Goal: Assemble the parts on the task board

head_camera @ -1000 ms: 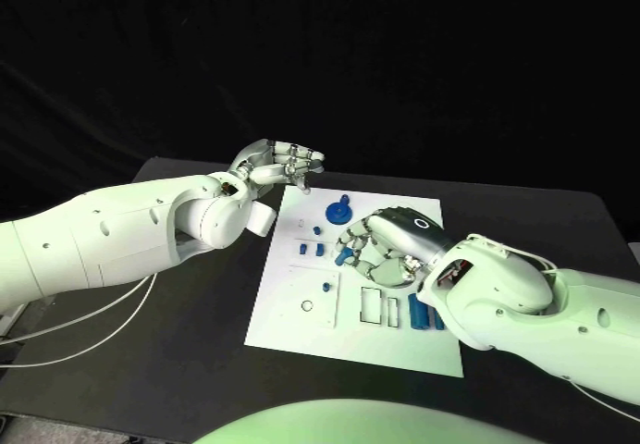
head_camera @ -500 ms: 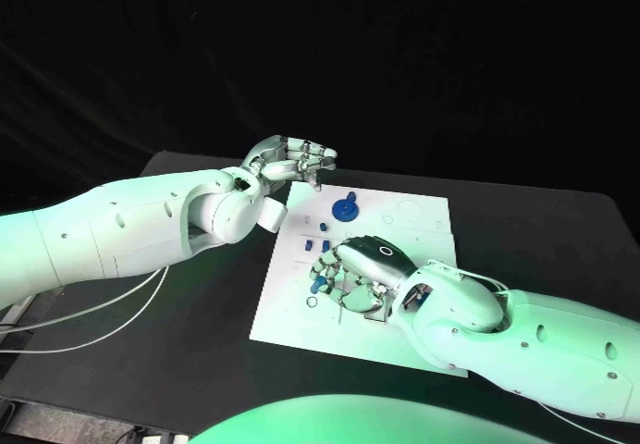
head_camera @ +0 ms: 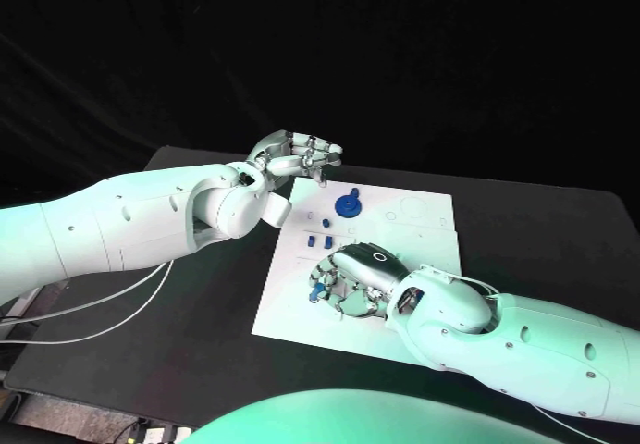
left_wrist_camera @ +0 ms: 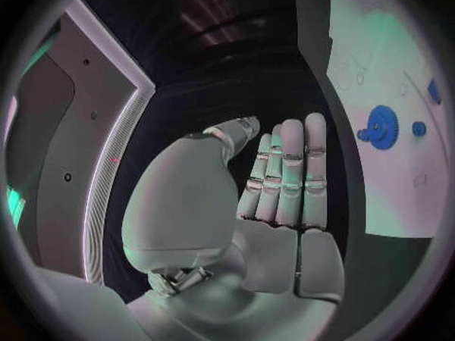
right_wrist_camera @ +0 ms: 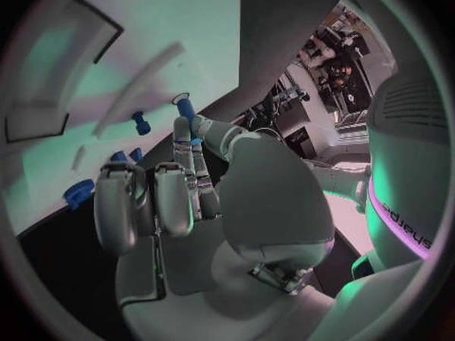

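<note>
My right hand [head_camera: 350, 277] pinches a small, stiff blue plastic peg [right_wrist_camera: 184, 111] by its shaft above the white task board [head_camera: 413, 217]; light, slippery. My left hand [head_camera: 296, 155] hovers empty, fingers straight and together.

Both arms wore smooth white rounded shells dotted with small dark screws — each ending in a silver, segmented hand, the left hand [head_camera: 296, 154] and the right hand [head_camera: 355, 277] — with thin white cables trailing beneath the left arm [head_camera: 120, 222].

A black table [head_camera: 174, 305] stood against a dark, black backdrop [head_camera: 400, 83], with white cables [head_camera: 80, 324] trailing over its near left part and greenish light falling across the scene.
</note>
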{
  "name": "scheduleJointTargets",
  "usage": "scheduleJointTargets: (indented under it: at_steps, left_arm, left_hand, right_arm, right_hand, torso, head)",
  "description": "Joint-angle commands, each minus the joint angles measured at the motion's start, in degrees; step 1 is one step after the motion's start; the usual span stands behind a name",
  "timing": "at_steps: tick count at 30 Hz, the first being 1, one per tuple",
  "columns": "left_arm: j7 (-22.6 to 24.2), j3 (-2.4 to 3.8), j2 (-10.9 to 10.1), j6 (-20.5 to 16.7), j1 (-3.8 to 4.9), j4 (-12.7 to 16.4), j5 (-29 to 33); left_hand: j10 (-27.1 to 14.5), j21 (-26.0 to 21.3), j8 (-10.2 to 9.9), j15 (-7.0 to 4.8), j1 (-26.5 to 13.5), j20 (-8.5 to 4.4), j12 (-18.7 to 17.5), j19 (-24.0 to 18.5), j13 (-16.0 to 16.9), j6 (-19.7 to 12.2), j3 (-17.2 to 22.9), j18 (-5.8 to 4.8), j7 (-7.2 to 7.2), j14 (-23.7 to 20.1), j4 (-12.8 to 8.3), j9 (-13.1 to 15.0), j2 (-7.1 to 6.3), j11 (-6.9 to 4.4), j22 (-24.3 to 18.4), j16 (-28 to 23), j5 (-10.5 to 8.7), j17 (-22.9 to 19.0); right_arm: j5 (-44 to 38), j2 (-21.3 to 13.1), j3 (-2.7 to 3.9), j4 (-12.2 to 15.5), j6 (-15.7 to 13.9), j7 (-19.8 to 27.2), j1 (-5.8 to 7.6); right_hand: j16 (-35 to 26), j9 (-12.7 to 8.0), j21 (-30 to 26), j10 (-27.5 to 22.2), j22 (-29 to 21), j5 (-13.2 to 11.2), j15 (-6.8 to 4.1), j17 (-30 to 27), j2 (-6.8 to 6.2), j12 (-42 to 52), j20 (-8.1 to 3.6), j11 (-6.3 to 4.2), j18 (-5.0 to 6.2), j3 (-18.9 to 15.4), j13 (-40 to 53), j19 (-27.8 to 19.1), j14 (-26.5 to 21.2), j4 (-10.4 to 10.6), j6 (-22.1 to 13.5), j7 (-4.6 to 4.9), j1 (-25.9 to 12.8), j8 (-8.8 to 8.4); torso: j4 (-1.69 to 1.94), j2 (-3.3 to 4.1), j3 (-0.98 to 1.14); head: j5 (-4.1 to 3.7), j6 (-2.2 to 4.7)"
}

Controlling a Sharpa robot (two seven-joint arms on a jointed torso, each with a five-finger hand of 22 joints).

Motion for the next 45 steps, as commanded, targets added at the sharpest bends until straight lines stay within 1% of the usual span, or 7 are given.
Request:
scheduleJointTargets:
  at_steps: [1, 20, 27, 29, 33, 40, 45]
  left_arm:
    - [0.2, 0.04, 0.1, 1.0, 0.07, 0.0, 0.2]
    - [0.1, 0.04, 0.1, 1.1, 0.07, 0.0, 0.2]
    - [0.1, 0.04, 0.0, 1.1, 0.07, 0.0, 0.2]
    - [0.1, 0.04, 0.0, 1.1, 0.07, 0.0, 0.2]
    - [0.1, 0.04, 0.0, 1.1, 0.07, 0.0, 0.2]
    - [0.1, 0.04, 0.0, 1.0, 0.07, 0.0, 0.2]
    - [0.0, 0.03, -0.2, 1.0, 0.07, 0.0, 0.2]
  left_hand:
    - [-0.4, -0.4, -0.2, -0.04, 0.3, 0.33, 0.3, 0.1, 0.1, -0.3, -0.1, 0.8, 0.09, -0.2, -0.2, -0.1, 0.49, 0.17, -0.1, 0.0, 0.12, -0.1]
    - [-0.6, -0.4, -0.2, 0.0, 0.3, 0.34, 0.5, 0.1, 0.1, -0.4, -0.2, 0.78, 0.15, -0.3, -0.2, -0.1, 0.57, 0.22, -0.1, 0.1, 0.12, -0.1]
    - [-0.6, -0.4, -0.2, 0.0, 0.3, 0.34, 0.5, 0.1, 0.1, -0.4, -0.2, 0.78, 0.15, -0.3, -0.2, -0.1, 0.57, 0.22, -0.1, 0.1, 0.12, -0.1]
    - [-0.6, -0.4, -0.2, 0.0, 0.3, 0.34, 0.5, 0.1, 0.1, -0.4, -0.2, 0.78, 0.15, -0.3, -0.2, -0.1, 0.57, 0.22, -0.1, 0.1, 0.12, -0.1]
    - [-0.6, -0.4, -0.2, 0.0, 0.3, 0.34, 0.5, 0.1, 0.1, -0.4, -0.2, 0.78, 0.15, -0.3, -0.2, -0.1, 0.57, 0.22, -0.1, 0.1, 0.12, -0.1]
    - [-0.6, -0.4, -0.2, 0.0, 0.3, 0.34, 0.5, 0.1, 0.1, -0.4, -0.2, 0.78, 0.15, -0.3, -0.2, -0.1, 0.57, 0.22, -0.1, 0.1, 0.12, -0.1]
    - [-0.6, -0.4, -0.2, 0.0, 0.3, 0.34, 0.5, 0.1, 0.1, -0.4, -0.2, 0.78, 0.15, -0.3, -0.2, -0.1, 0.57, 0.22, -0.1, 0.1, 0.12, -0.1]
  right_arm:
    - [-0.7, 0.2, -0.03, -0.2, 1.5, 0.7, -0.16]
    - [-3.9, 1.3, -0.13, -1.9, 2.7, -1.3, -0.52]
    - [-5.5, 1.8, -0.2, -1.8, 4.5, -1.6, -0.63]
    - [-5.5, 1.9, -0.25, -1.7, 4.9, -1.4, -0.64]
    - [-5.5, 1.8, -0.32, -1.6, 4.5, -1.4, -0.65]
    - [-5.5, 1.2, -0.36, -1.0, 0.4, -2.0, -0.69]
    - [-4.4, -0.2, -0.35, 0.2, -6.9, -1.1, -0.77]
  right_hand:
    - [0.0, 5.0, -0.3, 0.0, 11.1, 0.2, -0.36, -0.1, -0.24, -0.4, -0.48, -0.2, -0.47, -0.2, 0.0, 2.5, 1.8, -0.1, 0.4, -0.09, -0.2, 3.6]
    - [-0.1, 5.1, -0.5, 0.0, 11.0, 0.2, -0.34, -0.3, -0.24, -0.4, -0.47, -0.17, -0.43, -0.3, 0.1, 2.4, 1.8, -0.1, 0.3, -0.06, -0.3, 3.62]
    - [-0.2, 5.3, -0.8, -0.2, 10.9, 0.2, -0.28, -0.5, -0.63, -0.6, -0.45, -0.09, -0.38, -0.6, 0.1, 2.3, 1.8, -0.4, 0.1, 0.02, -0.5, 3.67]
    - [-0.2, 4.9, -1.3, -1.4, 10.7, 2.1, 0.26, -0.4, -2.34, -1.4, -0.17, 0.49, -0.29, -1.8, 0.1, 2.1, 1.7, 0.1, -2.1, 0.9, -2.3, 2.36]
    - [0.0, 4.2, -1.6, -2.3, 10.6, 4.0, 0.68, -0.1, -3.99, -1.9, 0.23, 1.05, -0.25, -2.9, 0.2, 2.0, 1.8, 0.6, -4.6, 1.37, -3.7, 0.55]
    - [0.2, 3.5, -1.6, -2.4, 10.6, 4.3, 0.55, -0.1, -5.01, -1.9, 0.33, 0.82, -0.21, -3.8, 0.6, 2.0, 1.8, 0.6, -7.3, 1.27, -4.0, -1.34]
    - [0.2, 2.6, -1.3, -2.2, 10.9, 4.1, 0.05, -0.1, -5.99, -1.4, -0.05, 0.23, -0.28, -4.9, 1.5, 2.2, 1.7, 0.8, -12.0, 0.74, -4.2, -4.19]
  torso:
    - [0.0, -0.01, -0.01]
    - [0.02, 0.0, -0.02]
    - [-0.01, -0.05, -0.05]
    - [-0.02, -0.07, -0.05]
    - [-0.01, -0.09, -0.06]
    - [0.03, -0.05, -0.03]
    - [0.01, -0.06, 0.0]
  head:
    - [0.08, -0.09]
    - [0.08, -0.29]
    - [0.05, -0.38]
    - [0.03, -0.38]
    - [0.04, -0.37]
    - [-0.02, -0.29]
    - [-0.06, -0.21]
